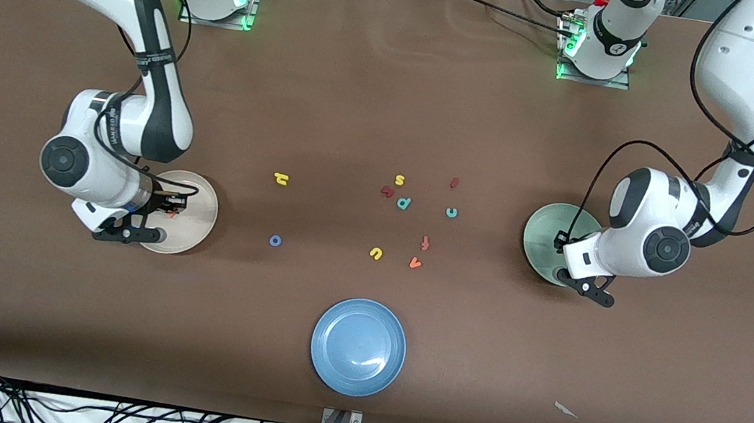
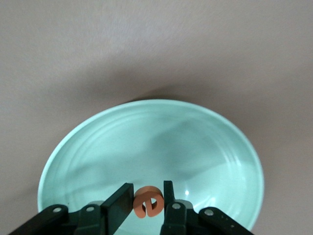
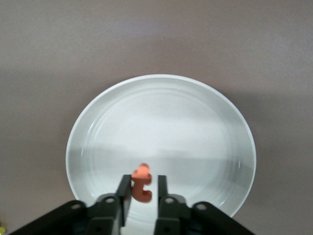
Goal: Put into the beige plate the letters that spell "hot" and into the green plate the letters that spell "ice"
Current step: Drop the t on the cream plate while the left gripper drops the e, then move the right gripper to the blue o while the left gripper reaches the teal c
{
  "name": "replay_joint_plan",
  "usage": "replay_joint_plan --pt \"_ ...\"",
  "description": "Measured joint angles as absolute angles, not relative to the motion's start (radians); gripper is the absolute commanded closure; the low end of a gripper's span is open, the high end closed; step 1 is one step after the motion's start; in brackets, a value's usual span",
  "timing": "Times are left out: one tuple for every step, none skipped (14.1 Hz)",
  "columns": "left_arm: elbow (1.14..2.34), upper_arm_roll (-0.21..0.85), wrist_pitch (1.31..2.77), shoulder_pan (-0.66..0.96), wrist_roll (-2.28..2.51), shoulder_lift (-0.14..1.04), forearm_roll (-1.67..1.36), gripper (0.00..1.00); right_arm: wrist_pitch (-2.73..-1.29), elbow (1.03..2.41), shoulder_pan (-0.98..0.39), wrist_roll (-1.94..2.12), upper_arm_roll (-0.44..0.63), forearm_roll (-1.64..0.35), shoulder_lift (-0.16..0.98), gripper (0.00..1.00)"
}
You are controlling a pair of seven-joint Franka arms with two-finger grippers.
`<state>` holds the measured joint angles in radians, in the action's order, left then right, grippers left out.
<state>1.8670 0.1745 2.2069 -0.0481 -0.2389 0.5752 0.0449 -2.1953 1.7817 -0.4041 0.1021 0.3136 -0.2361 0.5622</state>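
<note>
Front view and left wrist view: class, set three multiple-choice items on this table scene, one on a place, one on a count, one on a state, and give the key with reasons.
1. The blue plate lies
A. nearer to the front camera than the yellow u
B. against the robots' bases
C. on top of another plate

2. How many plates are on the table?
A. two
B. three
C. four

3. The left tool is
A. open and empty over bare table
B. shut on the orange e over the green plate
C. lying flat on the table

Key:
1 A, as the blue plate shows lowest in the front view, below the yellow u.
2 B, as the blue plate, the beige plate and the green plate are the only ones.
3 B, as the left wrist view shows the orange e pinched between the fingers above the green plate.
</note>
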Motion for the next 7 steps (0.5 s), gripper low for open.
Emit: replay_joint_plan --pt "1.867 0.174 2.209 -0.054 -0.245 0.589 0.045 0.79 -2.197 1.782 -0.404 0.103 0.313 -0.270 0.563 0.00" --pt "1.867 0.174 2.209 -0.058 -0.248 0.597 0.045 0.79 -2.199 1.780 -0.408 0.103 0.311 -0.304 0.562 0.00" --pt "1.867 0.175 2.209 -0.059 -0.249 0.602 0.045 0.79 -2.201 1.777 -0.414 0.098 0.308 -0.331 0.561 0.00" --pt "1.867 0.175 2.209 -0.059 -0.249 0.605 0.045 0.79 -2.204 1.771 -0.421 0.087 0.303 -0.345 0.560 0.00" --pt "1.867 0.176 2.209 -0.059 -0.249 0.607 0.045 0.78 -2.208 1.761 -0.431 0.067 0.299 -0.350 0.559 0.00" --pt "1.867 0.176 2.209 -0.059 -0.249 0.608 0.045 0.57 -2.211 1.751 -0.443 0.040 0.297 -0.350 0.559 0.00" --pt "1.867 0.176 2.209 -0.059 -0.249 0.608 0.045 0.12 -2.212 1.741 -0.457 0.013 0.295 -0.350 0.560 0.00"
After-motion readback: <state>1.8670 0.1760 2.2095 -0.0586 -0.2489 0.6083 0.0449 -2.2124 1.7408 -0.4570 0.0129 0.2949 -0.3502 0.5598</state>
